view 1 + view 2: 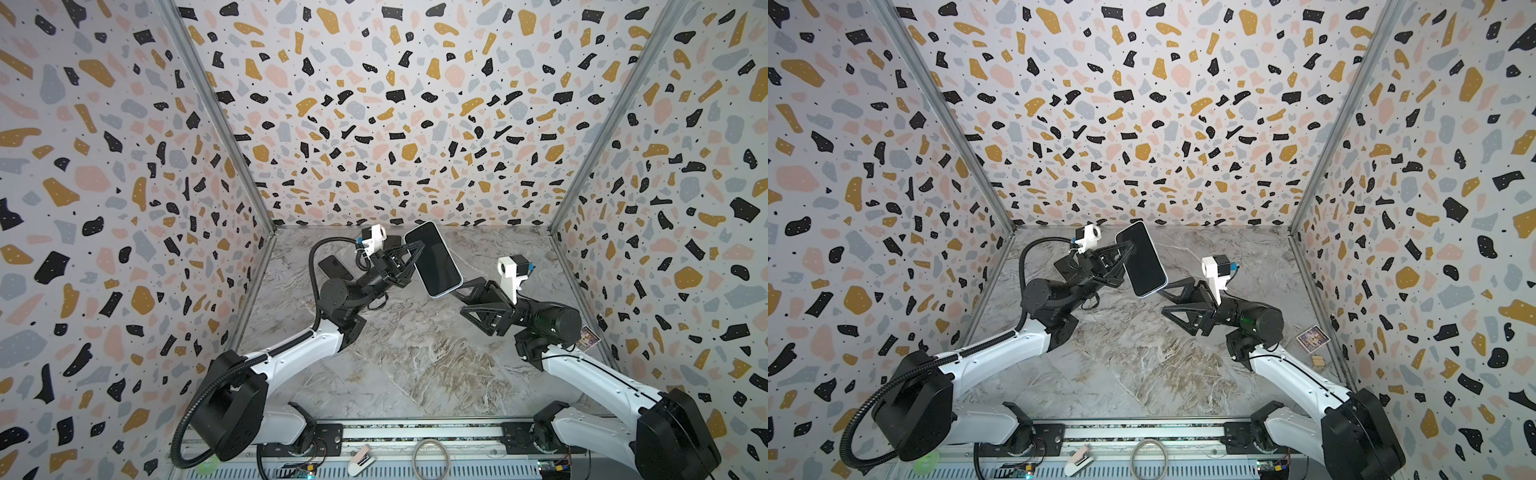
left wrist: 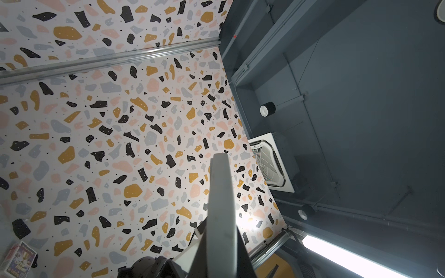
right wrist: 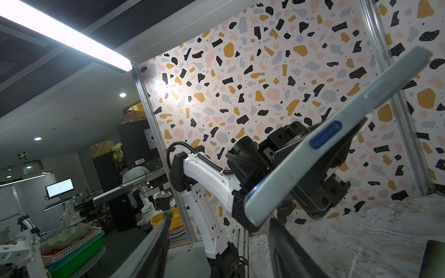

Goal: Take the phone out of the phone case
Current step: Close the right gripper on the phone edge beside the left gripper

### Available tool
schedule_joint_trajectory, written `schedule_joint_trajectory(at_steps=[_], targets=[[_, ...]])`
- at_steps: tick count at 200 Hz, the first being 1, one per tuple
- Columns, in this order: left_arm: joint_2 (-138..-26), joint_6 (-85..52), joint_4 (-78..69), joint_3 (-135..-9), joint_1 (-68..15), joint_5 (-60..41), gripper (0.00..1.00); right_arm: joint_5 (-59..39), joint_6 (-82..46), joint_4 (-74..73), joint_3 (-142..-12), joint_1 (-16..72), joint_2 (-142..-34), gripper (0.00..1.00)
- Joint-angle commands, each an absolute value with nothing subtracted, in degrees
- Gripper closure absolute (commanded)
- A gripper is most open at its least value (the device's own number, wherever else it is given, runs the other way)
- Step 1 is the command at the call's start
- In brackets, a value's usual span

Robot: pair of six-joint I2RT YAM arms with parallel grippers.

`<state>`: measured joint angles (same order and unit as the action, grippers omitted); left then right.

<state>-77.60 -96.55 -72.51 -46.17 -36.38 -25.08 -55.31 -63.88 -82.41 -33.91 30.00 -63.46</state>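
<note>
The phone point(image 1: 434, 257) point(image 1: 1144, 257) is held up off the table, tilted, its dark screen facing both top views. It has a pale grey-blue rim point(image 3: 337, 134) with a blue oblong on the side; whether that rim is the phone case I cannot tell. My left gripper point(image 1: 417, 255) point(image 1: 1129, 255) is shut on the phone's left edge, which rises between its jaws point(image 2: 220, 192). My right gripper point(image 1: 459, 301) point(image 3: 219, 219) stands open just below the phone's lower corner, apart from it. A dark flat slab point(image 1: 334, 268) lies on the table behind the left arm.
The marble table point(image 1: 407, 357) is boxed in by terrazzo walls on three sides. A picture card point(image 1: 1313, 337) and a small wooden block point(image 1: 1318, 360) lie by the right wall. Another dark flat piece point(image 3: 432, 258) lies on the table near the left gripper.
</note>
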Motion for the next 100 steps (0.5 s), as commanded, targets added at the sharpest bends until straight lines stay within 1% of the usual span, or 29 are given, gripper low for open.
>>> schedule_joint_trajectory(at_steps=[1,35,75,100], targets=[[-76.2,-95.1,-76.0,-47.2,-36.1,-25.8,1.00,-53.6,-61.3,-77.6,-36.6,29.8,-62.8,0.35],[-75.5,-94.4,-75.5,-46.8,-36.1,-26.0,1.00,-53.3,-62.0,-78.4,-37.1,29.6,-63.6,0.40],[-75.0,-93.7,-75.1,-46.7,-36.1,-26.2,1.00,-53.1,-62.5,-78.0,-37.5,28.7,-63.5,0.51],[-75.0,-93.5,-75.1,-46.5,-36.1,-26.3,1.00,-53.2,-64.4,-80.4,-36.9,27.7,-63.4,0.55]])
